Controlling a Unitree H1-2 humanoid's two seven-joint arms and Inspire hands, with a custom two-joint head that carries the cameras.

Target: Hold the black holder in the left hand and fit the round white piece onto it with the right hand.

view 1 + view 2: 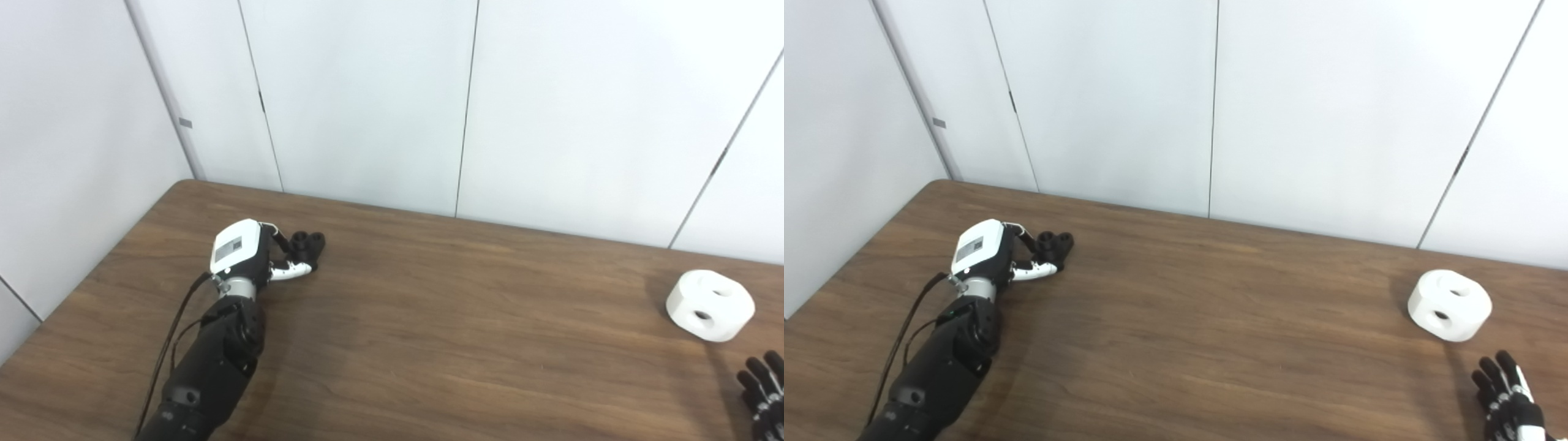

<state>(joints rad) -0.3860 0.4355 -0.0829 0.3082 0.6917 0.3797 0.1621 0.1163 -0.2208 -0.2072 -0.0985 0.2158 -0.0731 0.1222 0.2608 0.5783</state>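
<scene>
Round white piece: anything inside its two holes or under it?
The round white plastic piece sits directly on the brown wooden table. Both holes look dark and empty as far as visible; their depths and the underside are hidden. The right hand is apart from it.

Wooden table (429, 318), white wall panels (355, 98).

Brown wood table (429, 343): black holder (307, 244) far left, round white piece (710, 305) far right

Parts hidden or cropped
Right hand (1510, 398) cut by the bottom edge; left hand (245, 251) hides most of the black holder (308, 243).
</scene>
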